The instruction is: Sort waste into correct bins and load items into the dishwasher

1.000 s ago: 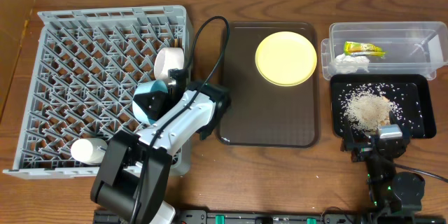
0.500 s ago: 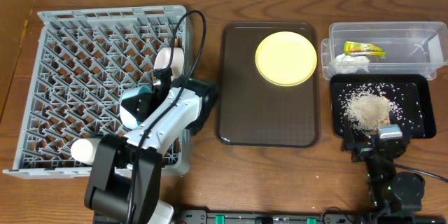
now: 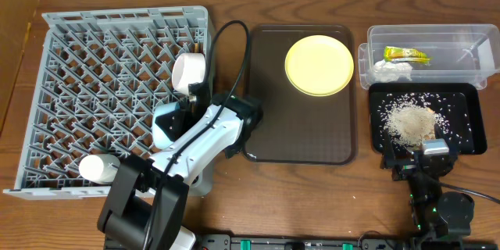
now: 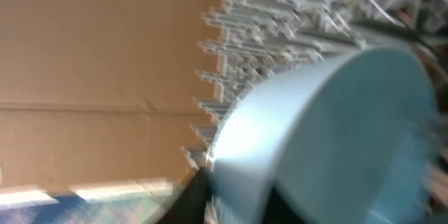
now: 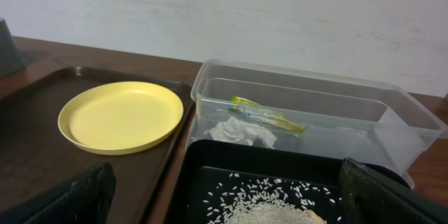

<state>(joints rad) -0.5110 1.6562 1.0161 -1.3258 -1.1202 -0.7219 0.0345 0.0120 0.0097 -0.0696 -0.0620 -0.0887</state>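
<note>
My left gripper is shut on the light-blue bowl and holds it tilted over the right side of the grey dish rack. The blurred left wrist view shows the bowl filling the frame above my fingers. A white bowl stands on edge in the rack. A white cup lies at its front. The yellow plate sits on the brown tray. My right gripper is open at the black tray's front edge. The chopsticks stand in the rack by the white bowl.
The clear tub at the back right holds the yellow-green wrapper and the white tissue. Rice scraps are piled in the black tray. The left arm's cable loops over the brown tray's left edge.
My left gripper swung left over the rack with the blue bowl, then back right to near the rack's right wall. The right arm has not moved.
</note>
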